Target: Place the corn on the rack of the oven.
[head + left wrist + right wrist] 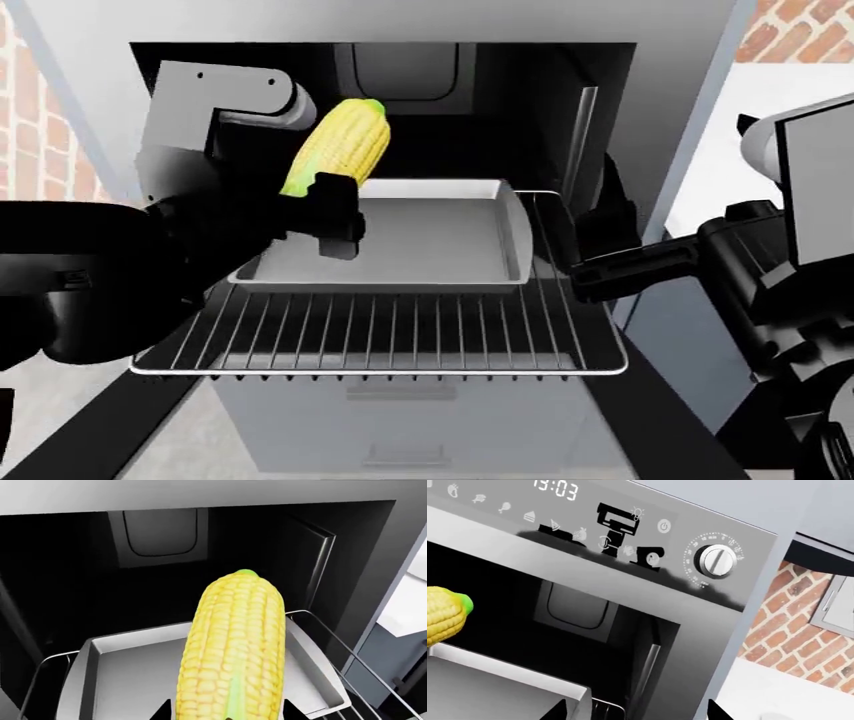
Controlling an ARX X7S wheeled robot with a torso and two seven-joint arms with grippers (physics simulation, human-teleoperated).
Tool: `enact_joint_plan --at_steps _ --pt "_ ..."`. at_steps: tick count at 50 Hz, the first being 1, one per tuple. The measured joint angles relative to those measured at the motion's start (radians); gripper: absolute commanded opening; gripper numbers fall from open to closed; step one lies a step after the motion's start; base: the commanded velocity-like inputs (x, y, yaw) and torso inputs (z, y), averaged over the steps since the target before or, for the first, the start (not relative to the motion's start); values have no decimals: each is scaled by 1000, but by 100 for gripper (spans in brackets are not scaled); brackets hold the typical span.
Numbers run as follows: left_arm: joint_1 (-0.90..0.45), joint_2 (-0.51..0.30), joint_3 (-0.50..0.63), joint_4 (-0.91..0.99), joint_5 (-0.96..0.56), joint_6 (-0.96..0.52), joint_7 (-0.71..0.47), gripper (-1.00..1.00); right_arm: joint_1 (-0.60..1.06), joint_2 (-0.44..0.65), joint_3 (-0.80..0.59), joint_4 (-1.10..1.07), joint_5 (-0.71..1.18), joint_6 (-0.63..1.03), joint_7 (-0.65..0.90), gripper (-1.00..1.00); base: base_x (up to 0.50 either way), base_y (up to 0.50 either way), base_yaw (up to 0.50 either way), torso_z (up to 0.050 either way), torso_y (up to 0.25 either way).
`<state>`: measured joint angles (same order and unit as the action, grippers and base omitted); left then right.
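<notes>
One plump yellow cob of corn (338,147) sits clamped in the black left gripper (324,200); below it, grey baking tray (441,245) on silver wire rack (400,340); right gripper's (567,262) grip I cannot tell.

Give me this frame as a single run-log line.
left gripper: shut on corn | corn: above baking tray, not released | rack: pulled out of oven | right gripper: state unclear

head: above, looking down into oven (400,70) over rack (387,335) | left wrist: close behind corn (233,650), facing cavity | right wrist: low, tilted up at control panel (627,535) | shared: corn, cavity
</notes>
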<state>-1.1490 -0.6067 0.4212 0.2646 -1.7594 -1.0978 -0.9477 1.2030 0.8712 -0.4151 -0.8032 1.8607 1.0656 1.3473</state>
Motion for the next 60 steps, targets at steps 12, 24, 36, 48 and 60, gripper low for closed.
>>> enact_joint_plan --at_steps 12,24,36,48,60 --pt "-43 76 61 -137 108 7 86 -100 -14 10 7 -4 -17 -7 -15 100 0 0 0 1 1" --pt "-70 137 112 -256 206 33 157 -100 -28 12 9 0 -42 -9 -36 100 0 0 0 0 0" --pt "-85 178 152 -348 284 61 200 -100 -40 14 11 -1 -61 -14 -51 100 0 0 0 0 1" --pt "-94 218 189 -436 352 98 249 -100 -51 21 14 -5 -70 -21 -56 100 0 0 0 0 1" --pt "-122 267 229 -563 430 147 319 -100 -77 32 24 -10 -92 -32 -73 100 0 0 0 1 1"
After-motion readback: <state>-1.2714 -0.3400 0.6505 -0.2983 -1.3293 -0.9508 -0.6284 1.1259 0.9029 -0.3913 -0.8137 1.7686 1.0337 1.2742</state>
